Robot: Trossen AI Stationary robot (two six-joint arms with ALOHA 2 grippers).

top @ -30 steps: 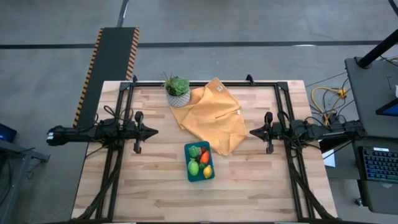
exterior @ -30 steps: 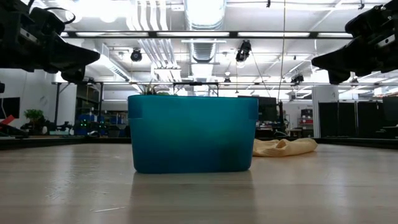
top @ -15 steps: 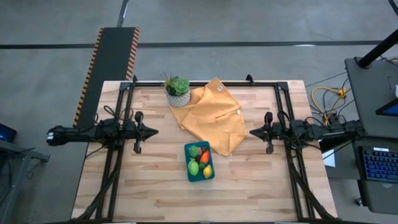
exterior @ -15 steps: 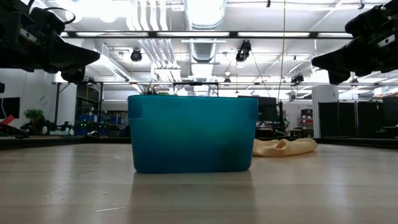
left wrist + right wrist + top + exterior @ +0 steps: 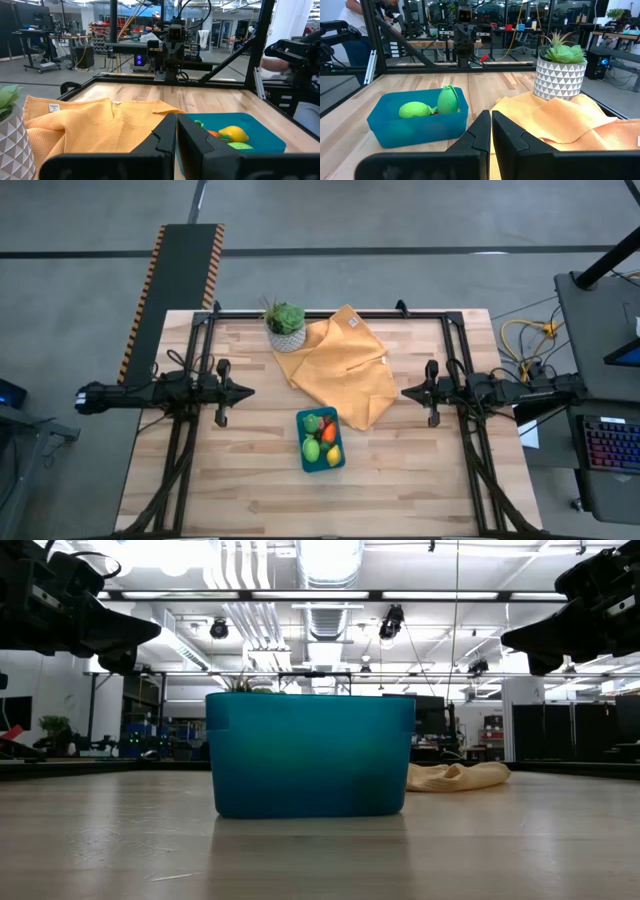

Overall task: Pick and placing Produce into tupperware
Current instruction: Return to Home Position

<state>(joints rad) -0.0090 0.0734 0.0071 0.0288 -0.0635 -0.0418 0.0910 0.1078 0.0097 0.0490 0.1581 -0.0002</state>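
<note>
The teal-blue tupperware (image 5: 321, 439) stands on the wooden table near its middle, toward the near edge; it also shows in the low view (image 5: 311, 754). Inside it lies the produce (image 5: 322, 440): lime green, yellow, orange and red pieces, with a yellow one (image 5: 231, 133) and green ones (image 5: 448, 100) showing in the wrist views. My left gripper (image 5: 249, 391) hovers shut at the table's left side, pointing level toward the middle. My right gripper (image 5: 405, 392) hovers shut at the right side, facing it. Neither touches anything.
A mustard-yellow cloth (image 5: 345, 365) lies crumpled behind the tupperware, toward the far edge. A leafy plant in a white patterned pot (image 5: 286, 326) stands at the cloth's far left. Black frame rails (image 5: 330, 314) run along the table's edges.
</note>
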